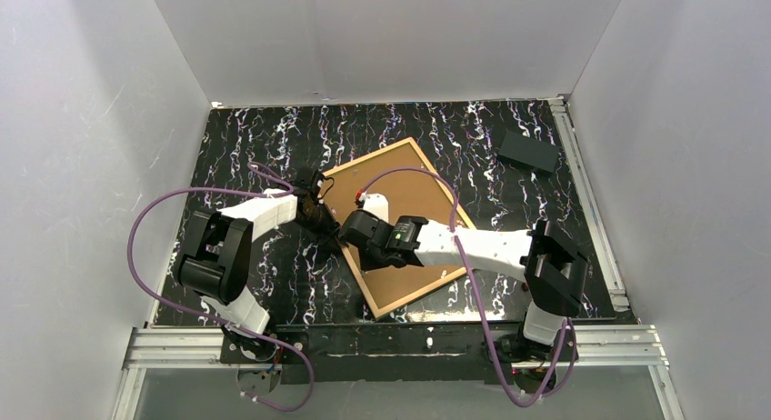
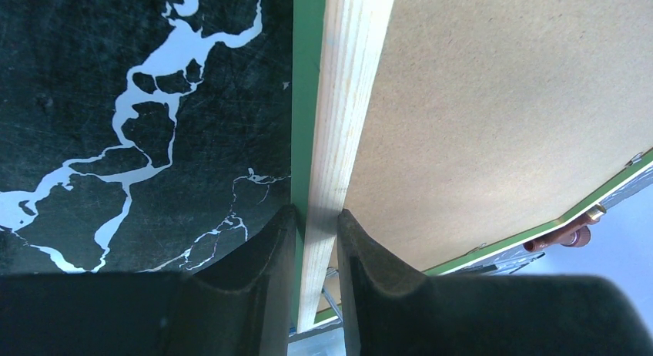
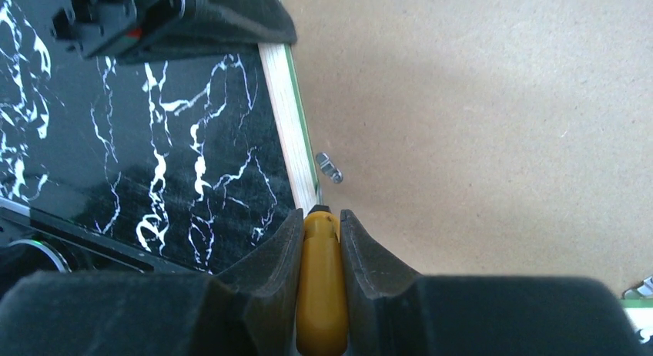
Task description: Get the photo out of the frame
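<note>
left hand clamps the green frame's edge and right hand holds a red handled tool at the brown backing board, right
Only the colour is wrong: the right wrist view shows the right hand holding an amber-yellow handled tool, not red. The left hand does clamp the green-edged wooden frame, by the brown fibreboard backing panel.

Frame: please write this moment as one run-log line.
left fingers: shut on frame edge | right fingers: shut on yellow tool handle, near metal tab | photo: hidden
</note>
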Robot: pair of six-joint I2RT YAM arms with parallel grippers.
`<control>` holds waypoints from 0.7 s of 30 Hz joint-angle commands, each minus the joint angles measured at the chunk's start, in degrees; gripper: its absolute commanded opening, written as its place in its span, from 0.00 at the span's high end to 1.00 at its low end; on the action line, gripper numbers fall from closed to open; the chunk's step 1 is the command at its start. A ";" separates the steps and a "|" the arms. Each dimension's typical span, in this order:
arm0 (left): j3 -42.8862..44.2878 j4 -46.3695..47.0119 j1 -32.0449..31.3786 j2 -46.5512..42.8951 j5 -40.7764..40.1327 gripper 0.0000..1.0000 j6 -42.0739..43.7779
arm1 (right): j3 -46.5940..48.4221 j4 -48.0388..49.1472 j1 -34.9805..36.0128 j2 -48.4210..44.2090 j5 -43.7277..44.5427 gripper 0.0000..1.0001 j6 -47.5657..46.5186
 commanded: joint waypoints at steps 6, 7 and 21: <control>-0.62 -8.65 -0.38 1.22 -1.74 1.00 0.76 | 2.53 1.78 -5.44 1.82 1.98 0.99 -2.49; -0.63 -8.73 -0.38 1.23 -1.76 1.00 0.78 | 3.04 1.48 -5.61 1.91 2.28 0.99 -2.89; 2.20 -12.41 -0.42 -6.03 1.45 0.29 8.58 | -21.10 4.93 -5.55 -26.25 -0.35 0.99 -2.25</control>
